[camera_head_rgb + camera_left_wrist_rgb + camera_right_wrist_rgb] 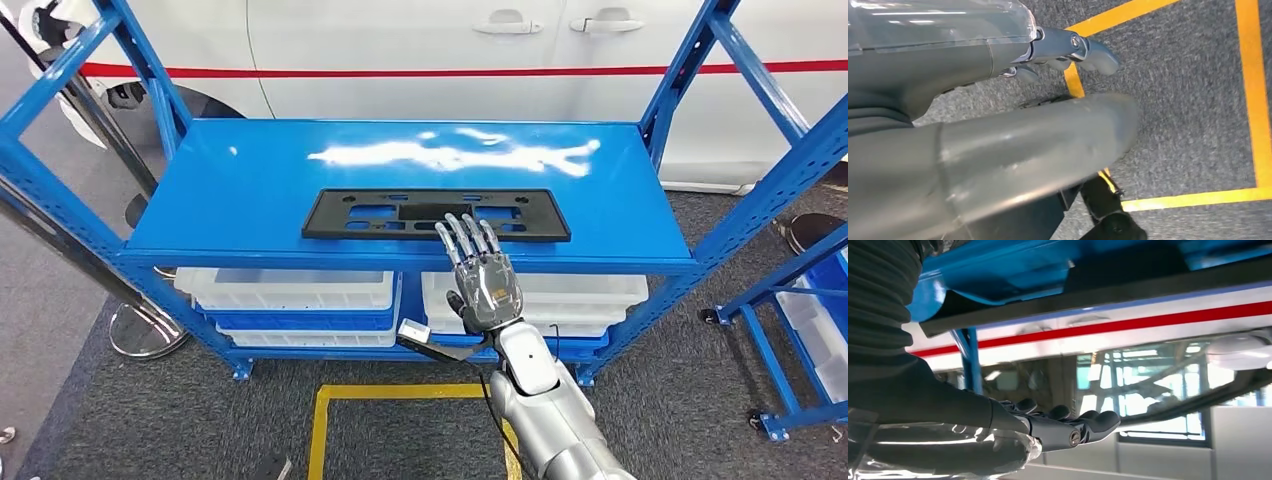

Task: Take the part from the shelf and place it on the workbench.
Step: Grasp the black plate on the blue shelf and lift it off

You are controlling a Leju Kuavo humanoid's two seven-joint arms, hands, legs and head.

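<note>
A flat black rectangular part [436, 214] with cut-out slots lies on the top board of the blue shelf [250, 190], close to its front edge. My right hand [482, 272] reaches up in front of the shelf, fingers straight and apart, their tips over the part's front edge near its middle. It holds nothing. In the right wrist view the right hand [1058, 426] stretches out flat, with the part [1088, 292] seen edge-on. In the left wrist view my left hand [1058, 55] hangs over the grey carpet, its fingers open and holding nothing.
White and blue bins [300, 300] fill the lower shelf level. A white car with a red stripe [450, 40] stands behind the shelf. Yellow floor tape [330, 400] marks the carpet in front. Another blue rack [800, 300] stands at the right.
</note>
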